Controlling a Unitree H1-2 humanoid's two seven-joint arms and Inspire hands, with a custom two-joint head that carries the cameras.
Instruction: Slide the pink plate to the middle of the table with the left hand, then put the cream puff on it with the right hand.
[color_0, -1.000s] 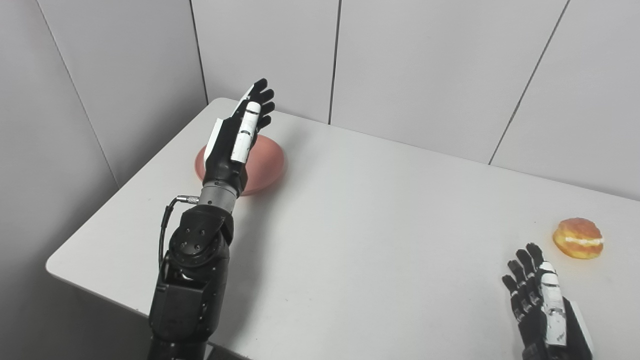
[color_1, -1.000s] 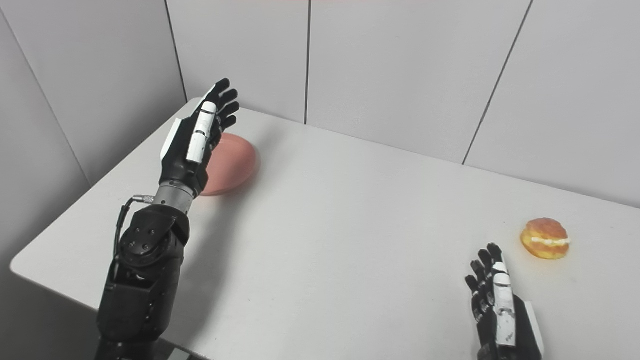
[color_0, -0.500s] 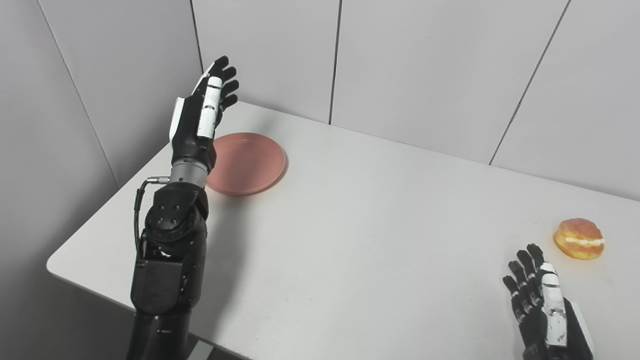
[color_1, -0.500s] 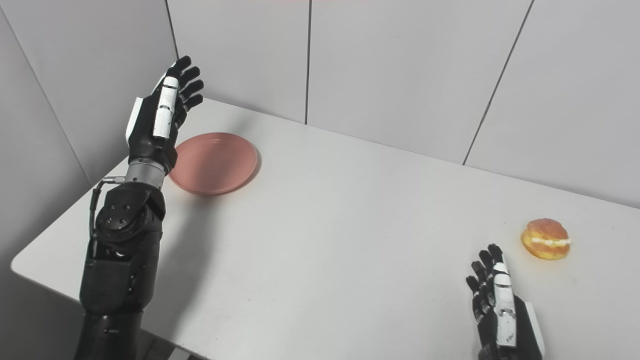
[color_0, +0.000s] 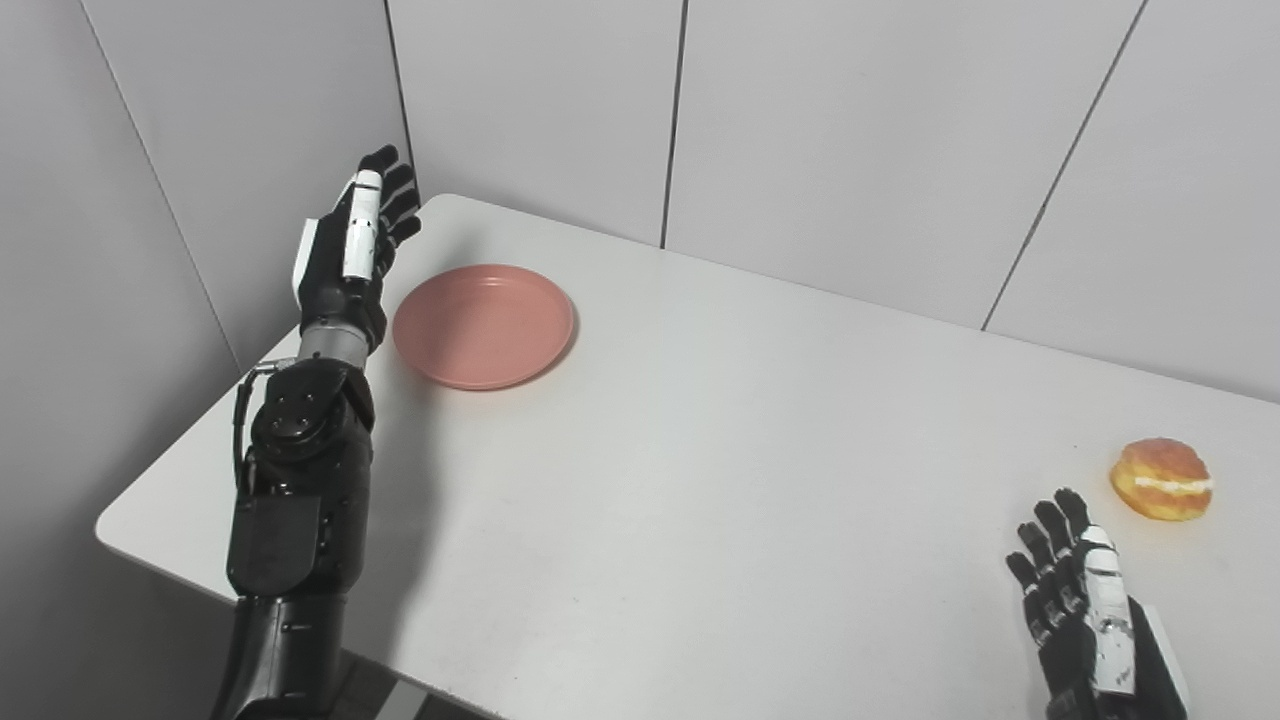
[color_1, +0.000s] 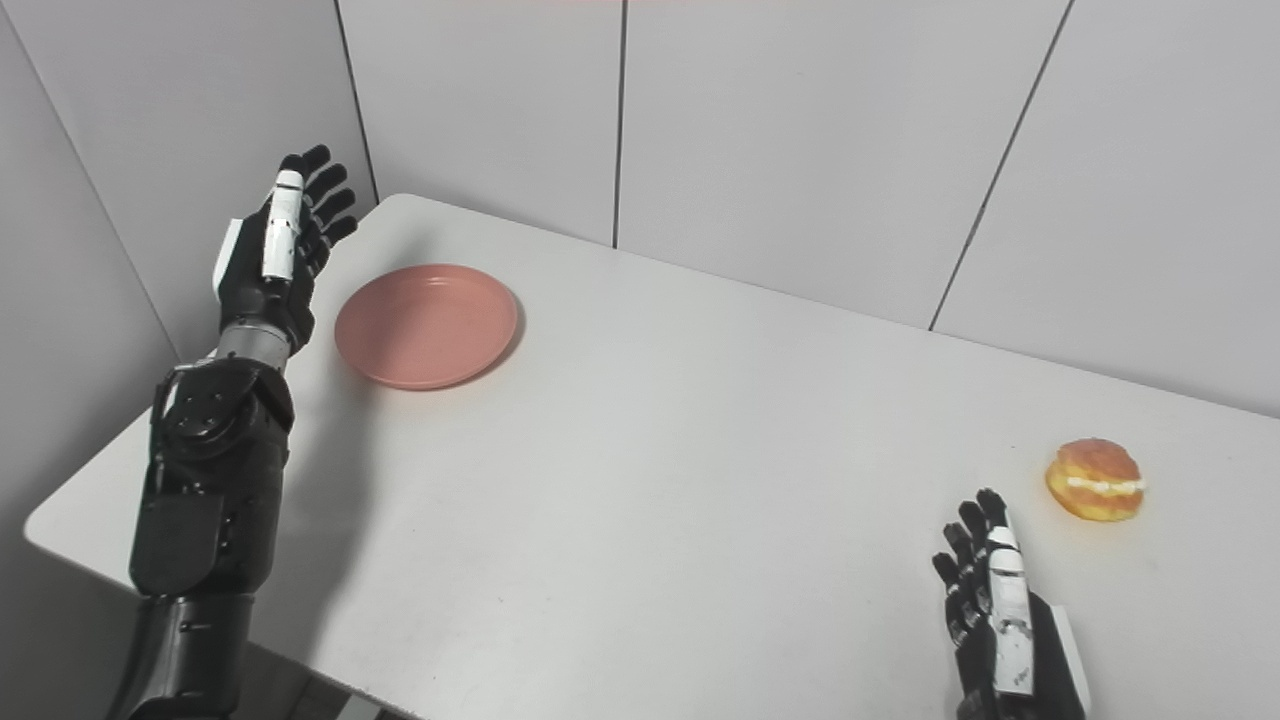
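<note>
Left eye view: a white table (color_0: 700, 470) runs from the near left to the far right, with grey wall panels (color_0: 850, 130) behind it and along the left side.
Pink plate (color_0: 484, 325): lies flat on the table near the far left corner, well left of the table's middle, with nothing on it.
Left hand (color_0: 350, 255): raised above the table's left edge, just left of the plate and apart from it; the fingers are stretched out and pointing up and away, slightly spread, grasping nothing.
Left arm (color_0: 295, 480): comes up from the near left edge of the picture, past the table's near left side, with a thin cable looping at the wrist.
Cream puff (color_0: 1161, 479): sits on the table at the far right, golden brown with a white line of filling round its middle, well apart from the plate.
Right hand (color_0: 1085, 610): low at the near right, close over the table surface, fingers extended and a little apart, released and holding nothing; its fingertips point toward the cream puff, which is near but not touched.
Table middle: bare white surface between the plate and the cream puff.
</note>
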